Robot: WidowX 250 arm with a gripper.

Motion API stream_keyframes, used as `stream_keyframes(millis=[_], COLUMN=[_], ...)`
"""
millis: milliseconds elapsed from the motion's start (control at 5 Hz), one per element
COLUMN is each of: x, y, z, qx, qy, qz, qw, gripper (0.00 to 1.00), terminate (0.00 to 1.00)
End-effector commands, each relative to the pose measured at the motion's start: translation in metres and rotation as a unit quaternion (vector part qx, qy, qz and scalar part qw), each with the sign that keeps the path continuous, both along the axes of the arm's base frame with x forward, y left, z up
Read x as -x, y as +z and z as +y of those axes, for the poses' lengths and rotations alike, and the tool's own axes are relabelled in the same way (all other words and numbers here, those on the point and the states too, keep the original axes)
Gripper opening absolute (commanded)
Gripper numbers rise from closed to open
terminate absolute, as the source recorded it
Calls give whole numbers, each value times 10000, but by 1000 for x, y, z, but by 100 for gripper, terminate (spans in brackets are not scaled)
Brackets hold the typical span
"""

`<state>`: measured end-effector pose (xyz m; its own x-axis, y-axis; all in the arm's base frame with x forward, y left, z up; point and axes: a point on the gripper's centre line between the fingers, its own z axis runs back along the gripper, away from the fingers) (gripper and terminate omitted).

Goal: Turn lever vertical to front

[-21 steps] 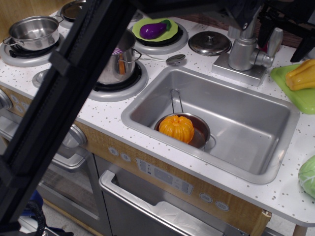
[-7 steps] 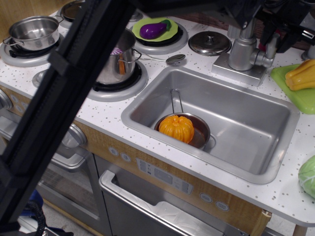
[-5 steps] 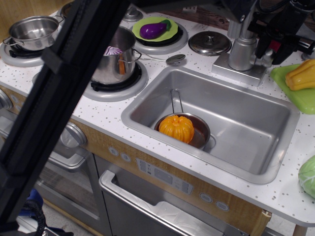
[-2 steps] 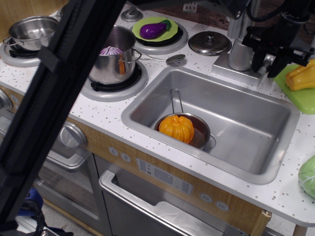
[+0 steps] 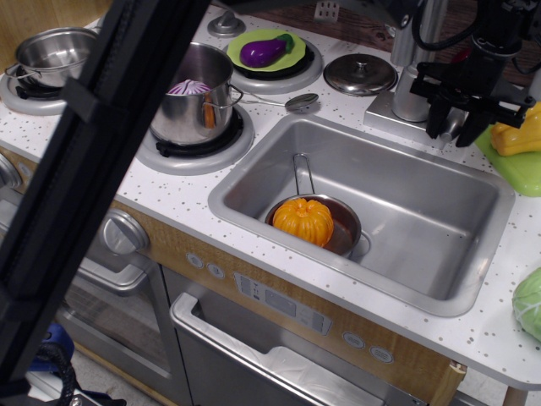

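Note:
The silver toy faucet (image 5: 413, 81) stands behind the sink. Its lever (image 5: 456, 117) shows only as a small silver-grey patch at the faucet's right side, low and tipped toward the sink. My black gripper (image 5: 452, 127) comes down from the top right, and its two fingers (image 5: 434, 118) stand on either side of the lever and close against it. Most of the lever is hidden by the fingers.
The sink (image 5: 254, 182) holds a small pan with an orange pumpkin (image 5: 303, 220). A yellow pepper (image 5: 517, 135) lies on a green board (image 5: 517, 173) right of the gripper. A lid (image 5: 360, 73), a pot (image 5: 190, 97) and an eggplant (image 5: 264, 51) sit at the left. The dark arm link (image 5: 84, 152) blocks the left foreground.
The lever stood upright beside the faucet. My gripper closed around it and has moved down and forward toward the sink, bringing the lever down with it.

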<state>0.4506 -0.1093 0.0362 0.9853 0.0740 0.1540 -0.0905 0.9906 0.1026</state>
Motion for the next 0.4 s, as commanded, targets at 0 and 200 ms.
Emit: stream_keyframes(millis=[0,200], x=[-5,0], y=[61,73], z=[-3,-1], qx=[-168,-276], qy=[-260,-400], qz=[-494,-565], qw=[9983,9972], gripper=[100,100], terminate=[0,100])
